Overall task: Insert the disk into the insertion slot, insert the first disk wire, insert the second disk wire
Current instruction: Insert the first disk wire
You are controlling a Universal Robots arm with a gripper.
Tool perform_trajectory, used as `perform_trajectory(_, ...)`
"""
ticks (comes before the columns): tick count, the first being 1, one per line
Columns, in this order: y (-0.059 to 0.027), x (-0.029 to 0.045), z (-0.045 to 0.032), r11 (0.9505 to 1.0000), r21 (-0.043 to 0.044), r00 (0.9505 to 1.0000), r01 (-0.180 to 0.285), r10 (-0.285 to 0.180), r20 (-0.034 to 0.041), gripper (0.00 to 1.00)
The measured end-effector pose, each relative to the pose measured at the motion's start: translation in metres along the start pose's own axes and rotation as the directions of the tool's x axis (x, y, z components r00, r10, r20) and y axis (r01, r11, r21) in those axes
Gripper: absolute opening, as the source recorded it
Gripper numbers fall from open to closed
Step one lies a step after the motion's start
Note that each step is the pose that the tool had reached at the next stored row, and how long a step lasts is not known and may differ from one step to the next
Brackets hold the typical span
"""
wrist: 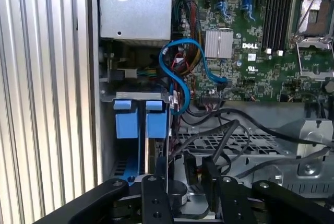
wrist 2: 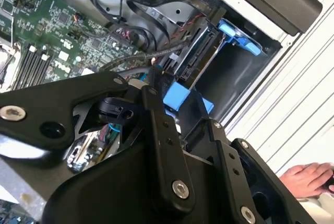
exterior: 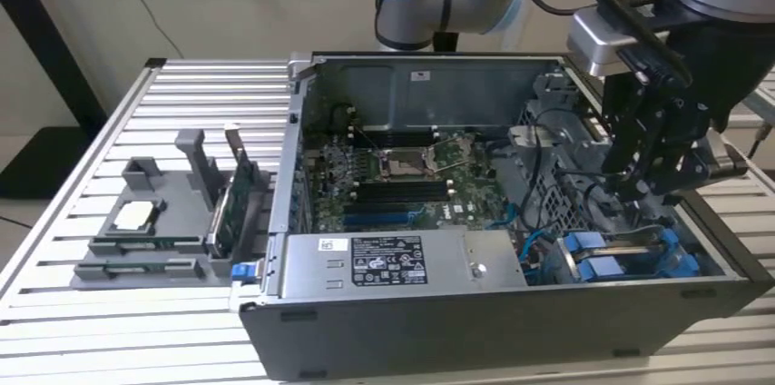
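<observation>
Parts holder (exterior: 133,262) sat far left. Inside the PC case (exterior: 485,340), the disk (exterior: 605,258) looked already seated in the insertion slot (exterior: 684,262), near-right corner. The gripper (exterior: 663,192) hung just beyond it among black cables (wrist: 232,126). Couldn't tell if the claw held anything. Both wires seemingly left to do.

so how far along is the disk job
Looks done: the disk, blue carrier and all, sits in the insertion slot. In hand: the gripper is down among the black wires beside it; whether it grips one is unclear. Left: neither wire visibly plugged in.
</observation>
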State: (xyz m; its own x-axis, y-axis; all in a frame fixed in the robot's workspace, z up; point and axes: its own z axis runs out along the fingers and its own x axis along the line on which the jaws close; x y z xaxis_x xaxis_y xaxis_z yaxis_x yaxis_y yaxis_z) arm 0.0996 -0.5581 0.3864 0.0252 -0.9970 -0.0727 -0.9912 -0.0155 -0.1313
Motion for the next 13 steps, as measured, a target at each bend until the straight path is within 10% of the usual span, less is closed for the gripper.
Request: perform_trajectory(13,0.0022,-0.0015,0.0021,0.9984,-0.0007,0.9983,0.057,-0.057,0.0105,0.32)
